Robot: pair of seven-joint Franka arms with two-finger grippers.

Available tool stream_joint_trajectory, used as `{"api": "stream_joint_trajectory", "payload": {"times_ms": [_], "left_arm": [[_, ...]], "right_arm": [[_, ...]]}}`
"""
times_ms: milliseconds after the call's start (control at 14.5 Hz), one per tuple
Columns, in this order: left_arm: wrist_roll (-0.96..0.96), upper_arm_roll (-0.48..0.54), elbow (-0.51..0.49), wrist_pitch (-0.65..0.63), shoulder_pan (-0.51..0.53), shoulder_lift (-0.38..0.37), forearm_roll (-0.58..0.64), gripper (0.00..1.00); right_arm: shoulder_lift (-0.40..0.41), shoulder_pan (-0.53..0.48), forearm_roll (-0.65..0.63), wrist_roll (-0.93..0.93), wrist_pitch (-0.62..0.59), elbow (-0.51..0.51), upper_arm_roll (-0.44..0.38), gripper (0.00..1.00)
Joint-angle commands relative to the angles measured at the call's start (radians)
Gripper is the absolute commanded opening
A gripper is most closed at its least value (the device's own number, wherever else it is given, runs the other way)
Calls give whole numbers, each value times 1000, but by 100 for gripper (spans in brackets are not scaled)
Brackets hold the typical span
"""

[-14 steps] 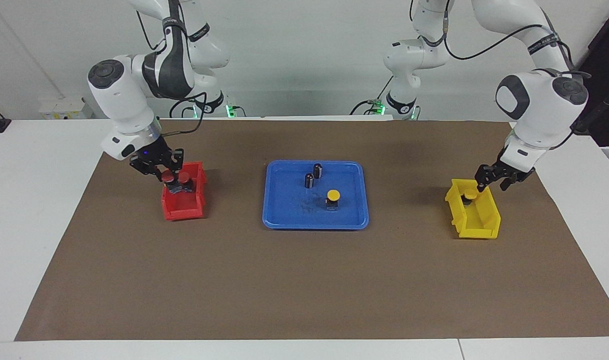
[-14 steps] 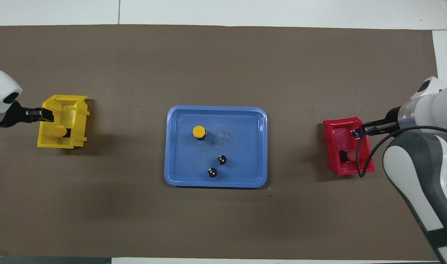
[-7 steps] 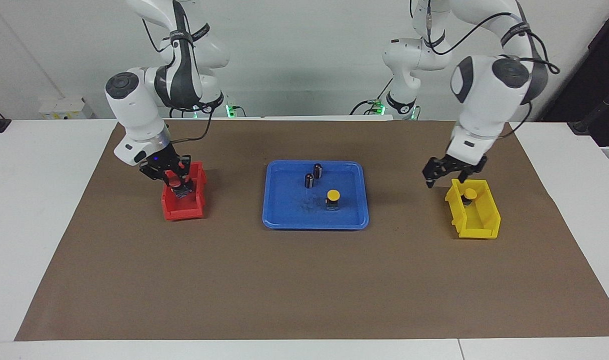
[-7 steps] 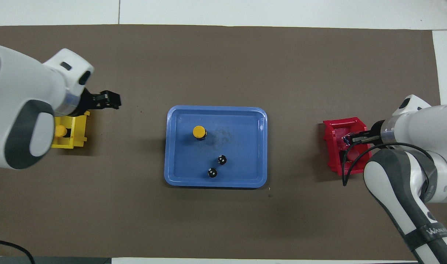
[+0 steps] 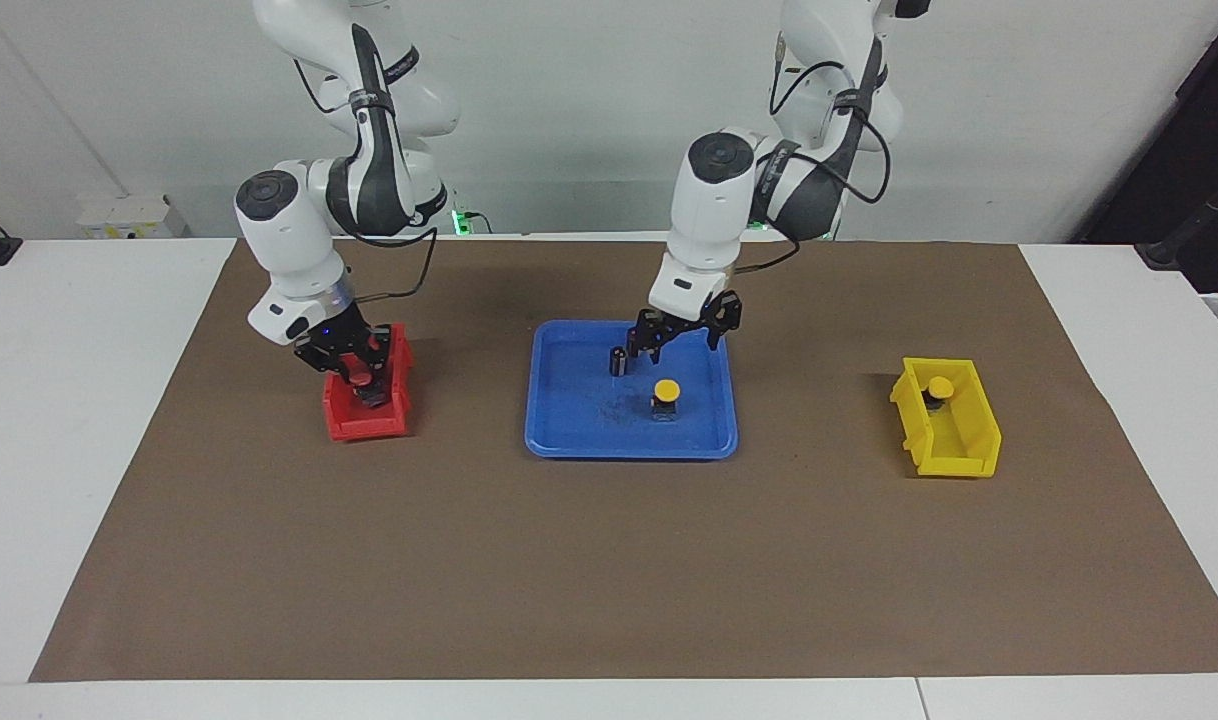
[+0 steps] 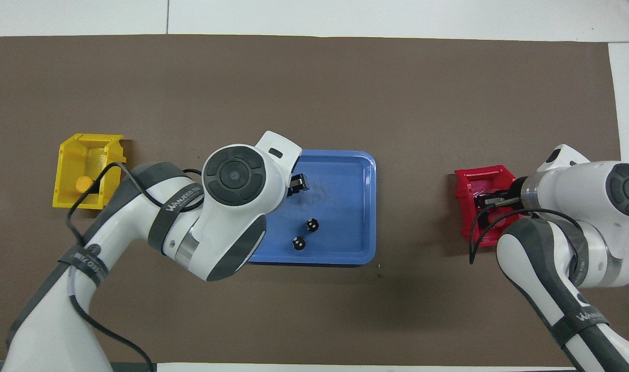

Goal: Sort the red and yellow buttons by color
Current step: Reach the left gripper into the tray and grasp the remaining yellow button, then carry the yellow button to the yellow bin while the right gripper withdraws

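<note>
To finish well, the left gripper (image 5: 682, 338), fingers spread and empty above the blue plastic tray (image 5: 569, 435), should settle squarely over the last round yellow-capped button (image 5: 666, 397) standing there, avoiding the two black cylinders (image 5: 618, 361) nearer the robots, while the right gripper (image 5: 354, 362), whose fingers I cannot read, hangs in the red bin (image 5: 364, 420).

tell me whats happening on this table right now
Two arms are sorting buttons by colour. The left gripper hangs open over the blue tray, above the last yellow button, which stands there beside two small black cylinders. Another yellow button already sits in the yellow bin. The right gripper is down in the red bin at the right arm's end of the table; whether it holds anything cannot be made out.
</note>
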Motion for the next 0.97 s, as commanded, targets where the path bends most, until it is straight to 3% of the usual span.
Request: {"api": "stream_joint_trajectory", "payload": {"times_ms": [0, 138, 346, 622, 899], "left_arm": [[-48, 23, -3, 54, -40, 48, 14, 95], [-47, 23, -1, 75, -36, 74, 18, 92], [-39, 30, 10, 72, -24, 80, 38, 85], [-38, 30, 22, 82, -4, 83, 64, 83], [-39, 30, 22, 94, -2, 83, 64, 60]], "right_arm": [[-10, 12, 20, 21, 21, -17, 6, 50], [-8, 3, 20, -20, 9, -6, 4, 59], [1, -46, 19, -103, -53, 50, 4, 64], [1, -103, 19, -171, -335, 263, 4, 70], [-2, -78, 2, -56, -613, 525, 12, 91]]}}
